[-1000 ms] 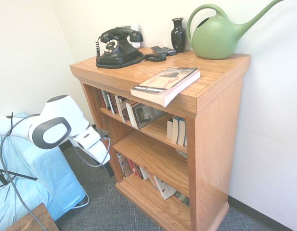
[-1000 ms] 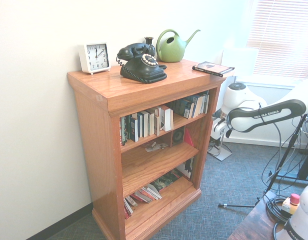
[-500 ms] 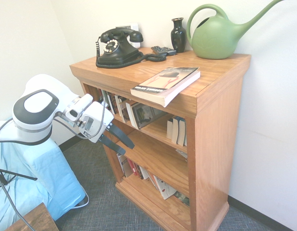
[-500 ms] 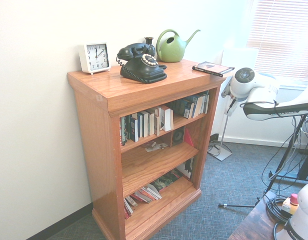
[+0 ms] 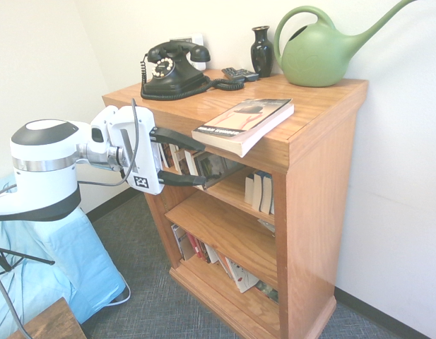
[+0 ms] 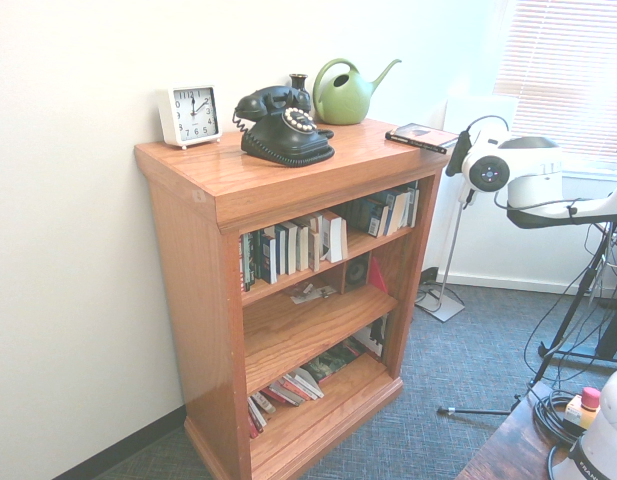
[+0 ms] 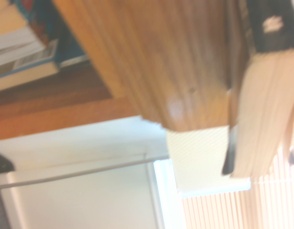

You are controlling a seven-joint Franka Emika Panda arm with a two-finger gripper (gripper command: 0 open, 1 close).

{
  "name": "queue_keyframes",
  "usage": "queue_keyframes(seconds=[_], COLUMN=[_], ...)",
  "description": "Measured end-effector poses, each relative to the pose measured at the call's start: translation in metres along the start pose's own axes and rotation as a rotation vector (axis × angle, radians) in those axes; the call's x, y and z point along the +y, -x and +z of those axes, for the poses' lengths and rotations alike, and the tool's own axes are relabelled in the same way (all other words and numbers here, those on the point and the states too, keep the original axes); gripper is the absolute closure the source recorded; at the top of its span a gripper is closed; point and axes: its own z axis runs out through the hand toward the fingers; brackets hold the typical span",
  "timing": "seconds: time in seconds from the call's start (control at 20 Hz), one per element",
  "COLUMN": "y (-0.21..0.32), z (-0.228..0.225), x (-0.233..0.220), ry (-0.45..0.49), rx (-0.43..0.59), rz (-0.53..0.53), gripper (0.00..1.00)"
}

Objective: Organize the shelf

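My fingers (image 5: 193,161) stand wide apart, nothing between them, pointing roughly level toward the front corner of the shelf (image 5: 323,183), which fills the centre and right of the first exterior frame and the left and centre of the second. One finger (image 5: 177,138) reaches out just under the overhanging top edge, close below the near end of a paperback book (image 5: 244,123) that lies flat on the top and juts over its front edge; the other finger sits lower, in front of the top row of books (image 5: 196,164). Whether either finger touches wood or book, I cannot tell. On the top, toward the upper part of the frame: a black rotary telephone (image 5: 172,69), a small dark vase (image 5: 261,50), a green watering can (image 5: 321,51). The second exterior view adds a white clock (image 6: 189,114) at the upper left. The wrist view is blurred: the wooden corner (image 7: 170,62) and the book's page edges (image 7: 266,119) show.
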Motion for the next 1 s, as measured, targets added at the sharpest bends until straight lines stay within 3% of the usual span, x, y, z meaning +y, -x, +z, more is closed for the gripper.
queue_keyframes(seconds=[0.35,0.8,0.85,1.0], y=[-0.027,-0.053,-0.053,-0.051], z=[0.015,0.042,0.043,0.050], x=[-0.020,-0.038,-0.039,-0.039], ry=[-0.109,-0.098,-0.097,-0.090], rx=[0.116,0.130,0.129,0.122], rz=[0.001,-0.002,-0.003,-0.009], gripper=[0.00,0.00,1.00,1.00])
